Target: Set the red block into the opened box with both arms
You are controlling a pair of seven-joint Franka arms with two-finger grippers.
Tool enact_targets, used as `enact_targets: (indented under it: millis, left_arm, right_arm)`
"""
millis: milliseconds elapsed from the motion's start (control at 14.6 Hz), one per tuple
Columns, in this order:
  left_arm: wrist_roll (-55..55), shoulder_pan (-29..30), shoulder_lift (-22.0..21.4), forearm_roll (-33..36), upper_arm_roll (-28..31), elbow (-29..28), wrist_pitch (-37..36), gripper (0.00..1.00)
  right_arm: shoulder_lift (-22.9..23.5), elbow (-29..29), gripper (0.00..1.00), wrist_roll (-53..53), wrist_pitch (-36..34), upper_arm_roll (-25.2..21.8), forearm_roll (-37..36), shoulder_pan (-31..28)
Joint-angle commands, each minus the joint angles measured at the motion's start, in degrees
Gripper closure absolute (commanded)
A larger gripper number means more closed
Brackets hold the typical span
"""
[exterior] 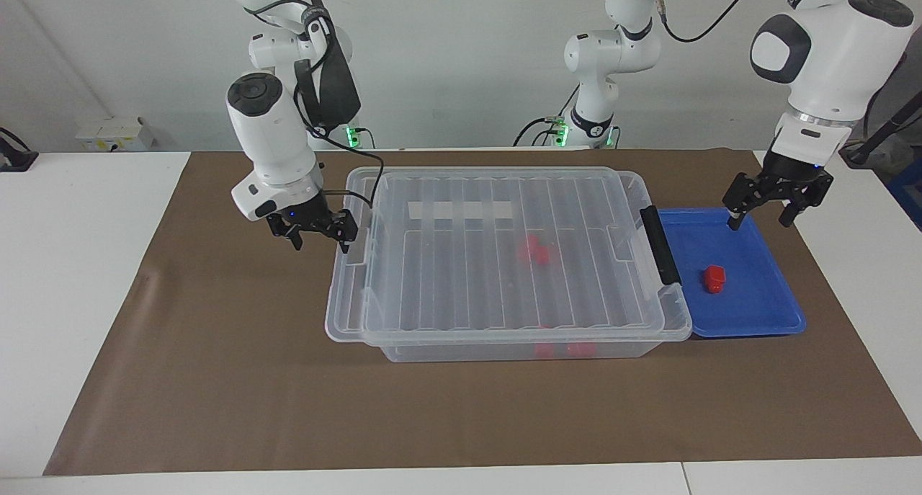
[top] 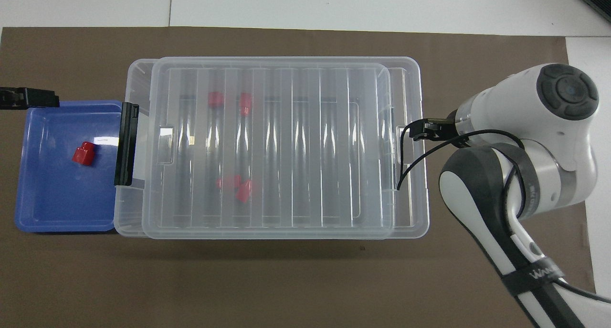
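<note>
Sliding the ribbed lid [exterior: 504,264] toward the right arm's end of the worktop is the step in hand, and the right hand [exterior: 314,230], fingers spread at the lid's end lip and pinching nothing that I can make out, is best pulling level so the box [exterior: 518,349] is staying put. The left hand [exterior: 768,203], also spread, is hovering over the blue tray [exterior: 756,315]. The red block [exterior: 714,278] is lying in that tray, its stub seemingly pointing away from the robots, its long axis running likewise.

Lid [top: 286,151] overhangs box [top: 136,75]; red block [top: 84,154] in tray [top: 62,208].
</note>
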Motion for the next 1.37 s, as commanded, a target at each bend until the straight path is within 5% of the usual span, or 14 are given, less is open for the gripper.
enact_targets:
  millis: [0, 206, 550, 893, 1305]
  left_arm:
    - [8.81, 2.01, -0.46, -0.28, -0.16, -6.22, 9.47, 0.00]
    - [12.62, 3.86, 1.83, -0.28, -0.16, -11.14, 19.13, 0.00]
    - [12.79, 8.35, 0.78, -0.28, -0.25, -27.65, 27.34, 0.00]
    - [5.86, 5.89, 3.59, -0.28, -0.25, -27.60, 27.25, 0.00]
    - [12.42, 5.44, 9.30, 0.32, -0.16, -21.90, 26.56, 0.00]
  right_arm:
    - [-1.27, -1.86, 0.03, -5.32, 0.61, 0.33, 0.74, -3.90]
    - [-1.27, -1.86, 0.03, -8.83, 0.17, 0.33, 0.74, -7.42]
    - [-1.27, -1.86, 0.01, -14.37, -0.18, 0.33, 0.74, -12.69]
    - [-1.36, -1.77, 0.01, -19.47, -1.41, 0.33, 0.74, -16.65]
    - [-1.80, -1.25, 0.01, -21.24, -3.17, 0.33, 0.74, -17.54]
